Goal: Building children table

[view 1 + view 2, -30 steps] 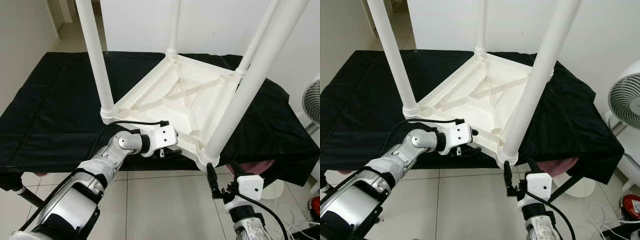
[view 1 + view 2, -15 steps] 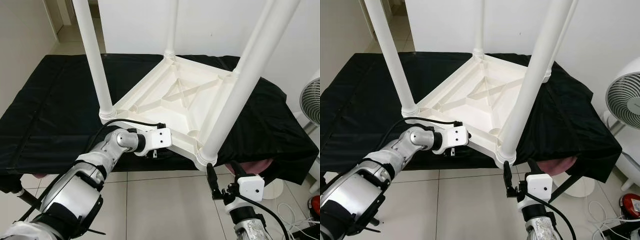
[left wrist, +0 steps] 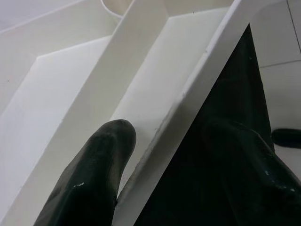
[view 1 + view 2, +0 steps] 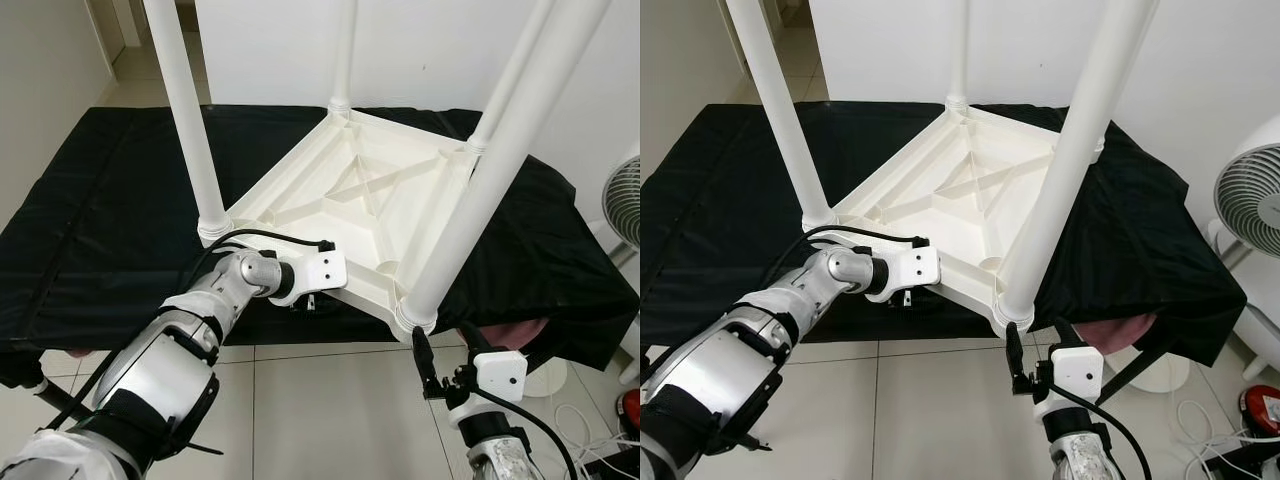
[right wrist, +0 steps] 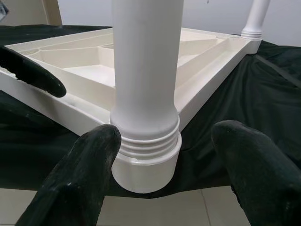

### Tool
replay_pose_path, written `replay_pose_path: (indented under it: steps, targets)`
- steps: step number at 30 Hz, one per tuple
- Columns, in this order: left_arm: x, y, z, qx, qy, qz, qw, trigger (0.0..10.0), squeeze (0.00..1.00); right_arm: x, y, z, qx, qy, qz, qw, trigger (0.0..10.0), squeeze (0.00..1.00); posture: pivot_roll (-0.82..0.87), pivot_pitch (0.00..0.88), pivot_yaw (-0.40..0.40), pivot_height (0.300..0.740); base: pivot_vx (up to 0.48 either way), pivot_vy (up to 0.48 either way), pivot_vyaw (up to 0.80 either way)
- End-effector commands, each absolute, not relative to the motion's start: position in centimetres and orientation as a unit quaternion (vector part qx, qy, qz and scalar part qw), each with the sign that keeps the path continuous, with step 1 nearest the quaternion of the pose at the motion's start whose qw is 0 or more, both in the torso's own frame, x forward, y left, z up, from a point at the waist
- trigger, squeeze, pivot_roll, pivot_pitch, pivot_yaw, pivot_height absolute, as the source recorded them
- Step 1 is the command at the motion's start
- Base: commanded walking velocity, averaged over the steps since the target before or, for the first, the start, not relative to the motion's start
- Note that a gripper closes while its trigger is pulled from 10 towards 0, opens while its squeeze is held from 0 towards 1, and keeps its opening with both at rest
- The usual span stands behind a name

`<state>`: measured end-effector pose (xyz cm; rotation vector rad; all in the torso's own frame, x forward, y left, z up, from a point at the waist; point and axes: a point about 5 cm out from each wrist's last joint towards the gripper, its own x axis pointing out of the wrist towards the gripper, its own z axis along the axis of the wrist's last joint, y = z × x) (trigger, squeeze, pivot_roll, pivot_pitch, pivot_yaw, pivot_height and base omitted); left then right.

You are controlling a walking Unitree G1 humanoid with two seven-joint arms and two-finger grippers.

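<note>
An upside-down white children's table lies on a black-covered table, its legs pointing up. My left gripper is at the near rim of the white top. In the left wrist view the left gripper is open and straddles that rim, one finger inside the tray-like underside and the other outside over the black cloth. My right gripper hangs below the near right leg. Seen from the right wrist, the right gripper is open, with the leg's base collar between its fingers, apart from both.
A white fan stands at the right beside the black table. Something pink shows under the hanging cloth at the near right corner. Cables lie on the tiled floor at the lower right. A white wall closes off the back.
My left arm has drawn its elbow in while its gripper stays at the near rim. The view has hardly shifted. The right gripper holds the same place below the leg.
</note>
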<state>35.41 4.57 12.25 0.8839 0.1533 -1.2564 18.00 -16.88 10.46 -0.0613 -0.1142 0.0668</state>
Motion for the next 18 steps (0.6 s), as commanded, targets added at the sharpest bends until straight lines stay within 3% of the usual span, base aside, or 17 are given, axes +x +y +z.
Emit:
replay_pose_path:
  steps: [1, 7, 8, 9, 13, 14, 18]
  targets:
    - [36.34, 5.31, 11.85, 0.418, 0.048, -0.465, 0.779, 10.0, 0.0, 17.96, -16.87, 10.5, -0.035, -0.053, 0.031, 0.997, 10.0, 0.0, -0.19, 0.018, 0.021, 0.74, 0.0, 0.0, 0.0]
    - [36.02, 5.39, 11.36, 0.414, 0.067, -0.488, 0.765, 10.0, 0.0, 17.95, -16.77, 10.45, -0.035, -0.052, 0.029, 0.998, 10.0, 0.0, -0.19, 0.02, 0.03, 0.74, 0.0, 0.0, 0.0]
    - [35.94, 5.48, 11.33, 0.409, 0.071, -0.498, 0.761, 4.9, 0.0, 17.94, -16.72, 10.42, -0.034, -0.052, 0.028, 0.998, 10.0, 0.0, -0.19, 0.022, 0.036, 0.74, 0.0, 0.0, 0.0]
    - [35.85, 5.59, 11.35, 0.399, 0.077, -0.51, 0.758, 2.2, 0.0, 17.92, -16.62, 10.38, -0.034, -0.051, 0.026, 0.998, 10.0, 0.0, -0.18, 0.025, 0.041, 0.74, 0.0, 0.0, 0.0]
    - [35.8, 5.67, 11.37, 0.392, 0.081, -0.519, 0.756, 2.2, 0.0, 17.9, -16.56, 10.35, -0.033, -0.05, 0.025, 0.998, 10.0, 0.0, -0.18, 0.025, 0.041, 0.74, 0.0, 0.0, 0.0]
    - [35.75, 5.73, 11.41, 0.384, 0.084, -0.527, 0.754, 0.0, 0.0, 17.89, -16.49, 10.32, -0.033, -0.049, 0.025, 0.998, 10.0, 0.0, -0.18, 0.026, 0.043, 0.74, 0.0, 0.0, 0.0]
    - [35.44, 6.1, 11.14, 0.367, 0.1, -0.551, 0.743, 0.0, 0.0, 17.95, -16.36, 10.27, -0.034, -0.048, 0.023, 0.998, 10.0, 0.0, -0.18, 0.026, 0.045, 0.74, 0.0, 0.0, 0.0]
